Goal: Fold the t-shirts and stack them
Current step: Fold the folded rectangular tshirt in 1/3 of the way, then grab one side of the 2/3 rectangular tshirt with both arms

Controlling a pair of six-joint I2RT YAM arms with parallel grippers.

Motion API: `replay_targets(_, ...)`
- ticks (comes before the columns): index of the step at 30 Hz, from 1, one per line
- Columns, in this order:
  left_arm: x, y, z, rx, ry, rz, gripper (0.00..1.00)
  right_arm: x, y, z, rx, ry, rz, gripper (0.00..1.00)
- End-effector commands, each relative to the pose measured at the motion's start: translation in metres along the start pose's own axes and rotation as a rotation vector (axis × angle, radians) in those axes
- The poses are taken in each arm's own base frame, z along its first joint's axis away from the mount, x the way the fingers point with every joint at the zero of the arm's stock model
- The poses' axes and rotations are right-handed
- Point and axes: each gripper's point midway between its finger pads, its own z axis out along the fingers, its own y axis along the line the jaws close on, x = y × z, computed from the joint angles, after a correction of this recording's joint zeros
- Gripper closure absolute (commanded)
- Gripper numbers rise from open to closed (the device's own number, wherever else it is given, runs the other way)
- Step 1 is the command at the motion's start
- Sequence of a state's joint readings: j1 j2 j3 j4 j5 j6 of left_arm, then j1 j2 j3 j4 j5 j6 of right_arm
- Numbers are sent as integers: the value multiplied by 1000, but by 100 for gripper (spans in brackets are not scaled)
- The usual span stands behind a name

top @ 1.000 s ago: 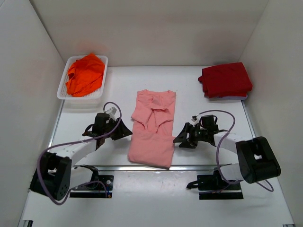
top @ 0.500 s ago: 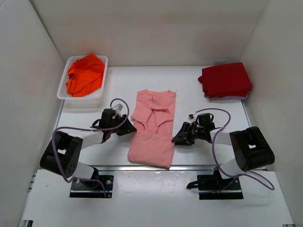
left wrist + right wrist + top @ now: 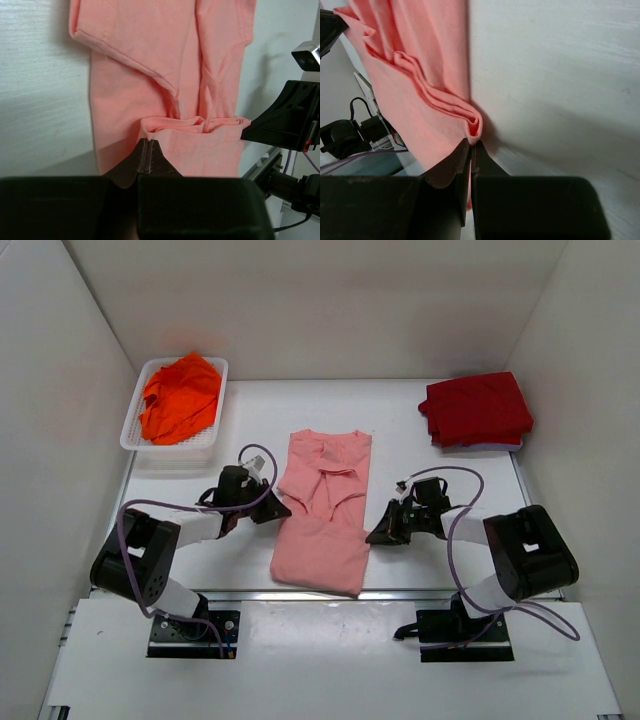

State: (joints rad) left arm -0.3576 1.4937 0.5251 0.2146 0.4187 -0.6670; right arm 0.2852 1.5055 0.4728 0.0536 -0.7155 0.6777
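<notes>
The salmon-pink t-shirt (image 3: pixel 322 520) lies lengthwise in the middle of the table, its sides folded in. My left gripper (image 3: pixel 284 511) is shut on its left edge about halfway down; in the left wrist view the jaws (image 3: pixel 148 142) pinch a raised fold of the pink cloth (image 3: pixel 150 60). My right gripper (image 3: pixel 371 536) is shut on the opposite edge, its jaws (image 3: pixel 473 144) closed on bunched layers of the t-shirt (image 3: pixel 410 75). A dark red t-shirt (image 3: pixel 476 408) lies folded at the back right. A bright orange t-shirt (image 3: pixel 180 395) sits crumpled in the basket.
The white slotted basket (image 3: pixel 135 432) stands at the back left. White walls enclose the table on three sides. Both arm bases and their cables sit along the near edge, with the pink shirt's hem close to that edge.
Both grippers moved inward to the pink shirt's side edges and closed on them. The cloth still lies as before between the two grips.
</notes>
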Motion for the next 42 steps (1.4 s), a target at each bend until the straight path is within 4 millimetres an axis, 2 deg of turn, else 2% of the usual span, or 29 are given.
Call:
replay_targets(1,-26,-33,-17,84,-63,32,100,-22,29,-12,-5,-67,-113,100)
replay_targets(5,-48,-48,-38,98,-133,60,100,-40,60,-27,-27,-102,-171,100)
replay_targets(6,-54,-52,-43,108,-149,52,100,-43,59,-30,-25,-105,-170,100)
replay_targets(8,-62,-53,-45,105,-163,59,100,-60,72,-36,-41,-135,-205,100)
replay_targets(11,-70,-50,-40,95,-166,62,100,-79,73,-35,-51,-136,-210,99)
replay_targets(14,-78,-40,-29,70,-173,64,99,-98,67,-28,-41,-123,-203,100)
replay_targets(16,-81,-23,-17,19,-164,55,72,-116,56,-21,-5,-150,-217,90)
replay_targets(17,-86,-16,-14,2,-169,46,60,-125,46,-22,20,-172,-205,73)
replay_targets(18,-91,-13,-14,0,-173,42,54,-131,42,-25,34,-192,-202,57)
replay_targets(19,-89,-9,-13,7,-157,35,50,-134,37,-28,53,-208,-192,51)
replay_targets(20,-90,-13,-15,26,-152,31,49,-134,36,-33,58,-219,-189,50)
replay_targets(21,-88,-10,-18,24,-142,30,50,-127,34,-36,65,-220,-182,46)
replay_targets(23,-68,-3,-25,-4,-106,19,48,-118,34,-42,82,-234,-186,45)
replay_targets(24,-68,-13,-32,18,-123,43,48,-106,30,-44,104,-224,-182,46)
replay_targets(27,-24,-13,-49,10,-85,39,44,-59,25,-38,97,-164,-134,44)
replay_targets(28,-19,-23,-56,29,-106,51,44,-45,24,-37,89,-161,-133,44)
replay_targets(29,1,-20,-57,29,-74,48,42,-33,27,-35,71,-144,-116,43)
replay_targets(30,12,-19,-62,30,-84,20,42,-20,24,-34,64,-138,-78,43)
replay_targets(31,18,-26,-68,57,-92,22,42,-12,27,-32,46,-132,-85,43)
replay_targets(33,38,-15,-73,22,-84,-31,41,12,23,-31,21,-105,-33,42)
replay_targets(34,35,-17,-77,25,-119,-36,41,19,22,-30,15,-106,-30,42)
replay_targets(35,44,-10,-78,7,-104,-55,41,23,25,-29,7,-101,-30,42)
replay_targets(37,49,-3,-81,1,-124,-72,42,31,23,-30,4,-102,5,42)
replay_targets(41,65,-5,-79,23,-72,-93,43,47,16,-25,8,-77,20,43)
replay_targets(42,73,-4,-78,24,-53,-96,44,49,21,-25,-2,-72,16,43)
